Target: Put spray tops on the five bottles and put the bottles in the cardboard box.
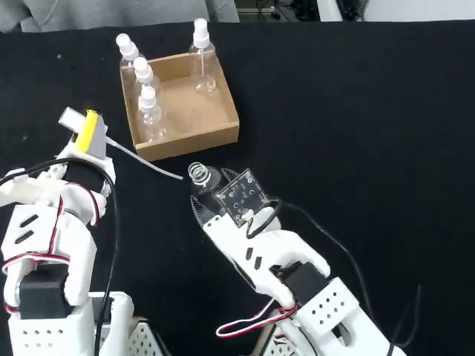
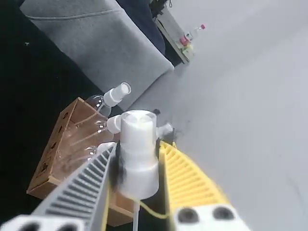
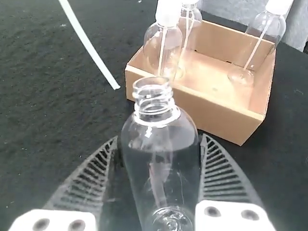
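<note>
Cardboard box (image 1: 194,142) sits on the far left part of the black bench (image 1: 371,111), open side up. The left arm (image 1: 48,245) stands at the near left edge of the bench and the right arm (image 1: 286,271) stretches in from the near middle, its wrist close to the box's near wall.

Four clear bottles with white spray tops fitted stand upright in the box. Three are in a row along its left side (image 1: 128,48) (image 1: 142,74) (image 1: 149,111), and one is at the far right corner (image 1: 202,55).

A fifth bottle (image 1: 198,173) is outside the box, just in front of its near wall. The right gripper (image 1: 208,189) has its jaws clenched on this bottle's body; the right wrist view shows a ribbed jaw pressed to each side of the bottle (image 3: 159,159) and its threaded neck bare and open.

The left gripper (image 1: 85,130), to the left of the box, grasps the last spray top (image 1: 70,117). In the left wrist view the grey and yellow jaws squeeze the white spray top (image 2: 138,154) between them. Its thin white dip tube (image 1: 148,163) slants across the bench in front of the box, and its free end lies just beside the open bottle's neck without entering it.
</note>
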`<control>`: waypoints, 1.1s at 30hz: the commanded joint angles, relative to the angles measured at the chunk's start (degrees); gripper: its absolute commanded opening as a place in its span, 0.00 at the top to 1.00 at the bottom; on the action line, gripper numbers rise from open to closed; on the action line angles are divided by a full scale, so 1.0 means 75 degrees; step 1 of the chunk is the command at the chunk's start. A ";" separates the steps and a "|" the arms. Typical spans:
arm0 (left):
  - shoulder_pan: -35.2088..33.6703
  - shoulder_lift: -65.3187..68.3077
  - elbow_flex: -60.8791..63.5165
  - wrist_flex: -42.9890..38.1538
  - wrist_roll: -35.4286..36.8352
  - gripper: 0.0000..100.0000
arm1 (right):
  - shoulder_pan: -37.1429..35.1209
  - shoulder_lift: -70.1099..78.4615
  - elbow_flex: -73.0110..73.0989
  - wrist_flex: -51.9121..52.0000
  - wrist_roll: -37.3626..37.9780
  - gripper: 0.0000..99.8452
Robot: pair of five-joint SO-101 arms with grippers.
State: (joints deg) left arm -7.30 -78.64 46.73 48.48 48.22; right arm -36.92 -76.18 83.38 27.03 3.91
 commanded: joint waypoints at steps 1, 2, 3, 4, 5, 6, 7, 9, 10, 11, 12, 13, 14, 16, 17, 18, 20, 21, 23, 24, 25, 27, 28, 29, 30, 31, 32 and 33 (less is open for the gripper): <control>-0.0100 -0.0082 -0.0205 -0.0199 0.0082 0.97 | -0.0105 -0.0076 -0.0018 -0.0234 0.0000 0.84; -0.0100 -0.0082 -0.0205 -0.0211 0.0094 0.97 | -0.0105 -0.0076 -0.0018 -0.0234 0.0000 0.84; -0.0100 -0.0082 -0.0252 -0.0211 0.0094 0.97 | -0.0105 -0.0076 -0.0018 -0.0234 0.0000 0.84; -0.0100 -0.0082 -0.0311 -0.0234 0.0094 0.97 | -0.0105 -0.0076 -0.0018 -0.0234 0.0000 0.84; -0.0100 -0.0082 -0.0358 -0.0258 0.0094 0.97 | -0.0105 -0.0076 0.0006 -0.0234 0.0000 0.84; -0.0100 -0.0082 -0.0369 -0.0246 0.0094 0.97 | -0.0105 -0.0076 0.0053 -0.0246 0.0000 0.84; -0.0100 -0.0082 -0.0369 -0.0246 0.0117 0.97 | -0.0141 -0.0088 0.0088 -0.0246 0.0000 0.84; -0.0147 -0.0082 -0.0346 -0.0199 0.0410 0.97 | -0.0352 -0.0111 0.0182 -0.0246 0.0000 0.84; -0.0275 -0.0082 -0.0334 -0.0199 0.0527 0.97 | -0.0469 -0.0123 0.0217 -0.0246 0.0012 0.84; -0.0428 -0.0082 -0.0334 -0.0199 0.0610 0.97 | -0.0610 -0.0123 0.0240 -0.0246 0.0012 0.84; -0.0568 -0.0082 -0.0346 -0.0199 0.0633 0.97 | -0.0680 -0.0123 0.0240 -0.0246 0.0012 0.84; -0.0639 -0.0082 -0.0346 -0.0199 0.0656 0.97 | -0.0703 -0.0123 0.0240 -0.0246 0.0012 0.84; -0.0674 -0.0082 -0.0346 -0.0199 0.0668 0.97 | -0.0703 -0.0123 0.0240 -0.0246 0.0012 0.84; -0.0686 -0.0094 -0.0322 -0.0188 0.0668 0.97 | -0.0703 -0.0123 0.0240 -0.0246 0.0012 0.84; -0.0686 -0.0094 -0.0311 -0.0188 0.0668 0.97 | -0.0703 -0.0123 0.0240 -0.0246 0.0012 0.84; -0.0674 -0.0094 -0.0299 -0.0188 0.0668 0.97 | -0.0703 -0.0123 0.0240 -0.0246 0.0012 0.84; -0.0674 -0.0094 -0.0217 -0.0188 0.0668 0.97 | -0.0715 -0.0123 0.0240 -0.0246 0.0012 0.84; -0.0674 -0.0094 -0.0182 -0.0188 0.0668 0.97 | -0.0715 -0.0123 0.0240 -0.0246 0.0012 0.84; -0.0651 -0.0094 -0.0135 -0.0188 0.0668 0.97 | -0.0715 -0.0123 0.0229 -0.0246 0.0012 0.84; -0.0545 -0.0094 -0.0123 -0.0188 0.0668 0.97 | -0.0715 -0.0123 0.0229 -0.0246 0.0012 0.84; -0.0428 -0.0094 -0.0123 -0.0188 0.0645 0.97 | -0.0715 -0.0123 0.0229 -0.0281 0.0012 0.84; -0.0275 -0.0094 -0.0170 -0.0047 0.0645 0.97 | -0.0703 -0.0064 0.0240 -0.0481 0.0012 0.84; -0.0240 -0.0094 -0.0205 0.0070 0.0645 0.97 | -0.0692 -0.0064 0.0264 -0.0527 0.0012 0.84; -0.0217 -0.0094 -0.0275 0.0199 0.0645 0.97 | -0.0692 -0.0076 0.0311 -0.0574 0.0012 0.84; -0.0217 -0.0117 -0.0381 0.0305 0.0645 0.97 | -0.0692 -0.0100 0.0358 -0.0574 0.0012 0.84; -0.0217 -0.0164 -0.0440 0.0410 0.0645 0.97 | -0.0692 -0.0111 0.0369 -0.0574 0.0012 0.84; -0.0229 -0.0258 -0.0463 0.0492 0.0645 0.97 | -0.0692 -0.0111 0.0381 -0.0574 0.0012 0.84; -0.0229 -0.0375 -0.0463 0.0539 0.0645 0.97 | -0.0692 -0.0111 0.0381 -0.0574 0.0023 0.84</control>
State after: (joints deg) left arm -9.85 -79.43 46.73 51.47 52.79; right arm -41.49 -76.18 86.64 24.48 3.91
